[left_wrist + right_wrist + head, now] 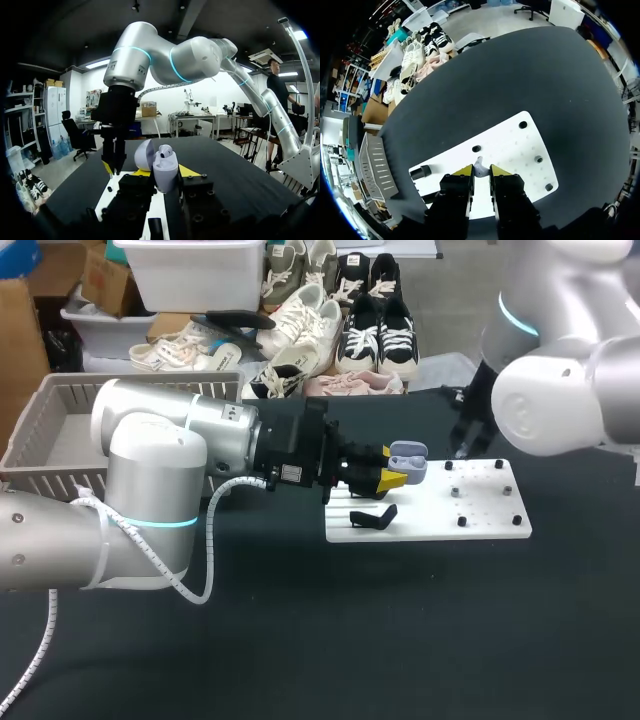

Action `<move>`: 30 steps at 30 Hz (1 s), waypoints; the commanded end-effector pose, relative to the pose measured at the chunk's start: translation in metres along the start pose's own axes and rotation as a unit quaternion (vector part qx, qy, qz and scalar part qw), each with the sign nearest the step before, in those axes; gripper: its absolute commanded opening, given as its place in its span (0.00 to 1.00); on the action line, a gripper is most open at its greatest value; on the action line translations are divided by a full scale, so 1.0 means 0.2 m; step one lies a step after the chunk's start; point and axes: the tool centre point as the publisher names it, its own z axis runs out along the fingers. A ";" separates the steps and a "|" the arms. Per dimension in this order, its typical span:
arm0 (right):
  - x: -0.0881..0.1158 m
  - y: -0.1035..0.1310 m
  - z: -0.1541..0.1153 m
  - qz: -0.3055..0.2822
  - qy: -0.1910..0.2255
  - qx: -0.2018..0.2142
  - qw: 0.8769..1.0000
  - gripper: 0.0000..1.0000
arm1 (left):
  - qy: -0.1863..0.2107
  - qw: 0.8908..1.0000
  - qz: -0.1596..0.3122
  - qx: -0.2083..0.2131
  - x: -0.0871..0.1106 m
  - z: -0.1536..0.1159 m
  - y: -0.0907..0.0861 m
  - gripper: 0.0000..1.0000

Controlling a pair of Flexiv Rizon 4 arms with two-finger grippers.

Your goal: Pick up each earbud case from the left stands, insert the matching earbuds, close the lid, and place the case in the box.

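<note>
My left gripper [398,476] is shut on a lavender earbud case [408,458], held just above the left end of the white board [480,512]. In the left wrist view the case [165,167] sits upright between the yellow tips with its lid [142,155] open. One earbud [166,149] shows in it. My right gripper [481,172] hangs over the board [517,150], shut on a small pale earbud [480,166]. From the left wrist that right gripper [114,162] stands close beside the open case. My right arm [545,405] comes in from the upper right.
A black stand [373,517] sits on the board's left end, under the left gripper. Several small black pegs [461,521] dot the board's right half. A grey slatted basket [55,430] stands at the table's far left. The dark tabletop [400,630] spreads out in front.
</note>
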 end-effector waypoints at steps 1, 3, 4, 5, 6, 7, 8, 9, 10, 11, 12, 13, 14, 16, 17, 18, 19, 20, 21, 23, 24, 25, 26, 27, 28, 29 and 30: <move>0.05 -0.03 -0.09 -0.004 -0.010 0.003 1.000 0.00 | 0.000 1.000 0.000 0.000 0.00 0.00 0.00 0.00; 0.06 -0.03 -0.13 -0.008 -0.014 0.005 1.000 0.00 | 0.000 1.000 0.000 0.000 0.00 0.00 0.00 0.00; 0.07 -0.03 -0.15 -0.009 -0.016 0.005 1.000 0.00 | 0.000 1.000 0.000 0.000 0.00 0.00 0.00 0.00; 0.07 -0.03 -0.18 -0.011 -0.019 0.005 1.000 0.00 | 0.000 1.000 0.000 0.000 0.00 0.00 0.00 0.00; 0.07 -0.03 -0.20 -0.012 -0.020 0.005 1.000 0.00 | 0.000 1.000 0.000 0.000 0.00 0.00 0.00 0.00; 0.07 -0.03 -0.22 -0.013 -0.022 0.005 1.000 0.00 | 0.000 1.000 0.000 0.000 0.00 0.00 0.00 0.00; 0.08 -0.03 -0.24 -0.014 -0.023 0.006 1.000 0.00 | 0.000 1.000 0.000 0.000 0.00 0.00 0.00 0.00; 0.08 -0.04 -0.26 -0.014 -0.025 0.006 1.000 0.00 | 0.000 1.000 0.000 0.000 0.00 0.00 0.00 0.00; 0.08 -0.04 -0.28 -0.014 -0.027 0.006 1.000 0.00 | 0.000 1.000 0.000 0.000 0.00 0.00 0.00 0.00; 0.08 -0.04 -0.30 -0.014 -0.030 0.007 0.999 0.00 | 0.000 1.000 0.000 0.000 0.00 0.00 0.00 0.00; 0.09 -0.05 -0.32 -0.015 -0.032 0.007 0.999 0.00 | 0.000 1.000 0.000 0.000 0.00 0.00 0.00 0.00; 0.09 -0.05 -0.34 -0.016 -0.033 0.008 0.999 0.00 | 0.000 1.000 0.000 0.000 0.00 0.00 0.00 0.00; 0.10 -0.05 -0.36 -0.020 -0.036 0.012 0.999 0.00 | 0.000 1.000 0.000 0.000 0.00 0.00 0.00 0.00; 0.12 -0.05 -0.41 -0.027 -0.035 0.015 0.999 0.00 | 0.000 1.000 0.000 0.000 0.00 0.00 0.00 0.00; 0.13 -0.04 -0.43 -0.034 -0.035 0.019 0.999 0.00 | 0.000 1.000 0.000 0.000 0.00 0.00 0.00 0.00; 0.15 -0.03 -0.46 -0.041 -0.035 0.024 0.998 0.00 | 0.000 1.000 0.000 0.000 0.00 0.00 0.00 0.00; 0.17 -0.02 -0.48 -0.049 -0.037 0.025 0.998 0.00 | 0.000 1.000 0.000 0.000 0.00 0.00 0.00 0.00; 0.18 -0.01 -0.51 -0.056 -0.035 0.026 0.998 0.00 | 0.000 1.000 0.000 0.000 0.00 0.00 0.00 0.00; 0.20 0.00 -0.53 -0.063 -0.036 0.029 0.997 0.00 | 0.000 1.000 0.000 0.000 0.00 0.00 0.00 0.00; 0.23 0.02 -0.58 -0.076 -0.040 0.033 0.996 0.00 | 0.000 1.000 0.000 0.000 0.00 0.00 0.00 0.00; 0.25 0.03 -0.61 -0.084 -0.042 0.037 0.995 0.00 | 0.000 1.000 0.000 0.000 0.00 0.00 0.00 0.00; 0.27 0.04 -0.63 -0.091 -0.041 0.036 0.994 0.00 | 0.000 1.000 0.000 0.000 0.00 0.00 0.00 0.00; 0.28 0.05 -0.65 -0.098 -0.041 0.039 0.994 0.00 | 0.000 1.000 0.000 0.000 0.00 0.00 0.00 0.00; 0.30 0.06 -0.67 -0.106 -0.043 0.043 0.993 0.00 | 0.000 1.000 0.000 0.000 0.00 0.00 0.00 0.00; 0.32 0.07 -0.69 -0.113 -0.041 0.044 0.992 0.00 | 0.000 1.000 0.000 0.000 0.00 0.00 0.00 0.00; 0.34 0.08 -0.71 -0.119 -0.040 0.044 0.991 0.00 | 0.000 1.000 0.000 0.000 0.00 0.00 0.00 0.00; 0.36 0.09 -0.73 -0.125 -0.038 0.043 0.991 0.00 | 0.000 1.000 0.000 0.000 0.00 0.00 0.00 0.00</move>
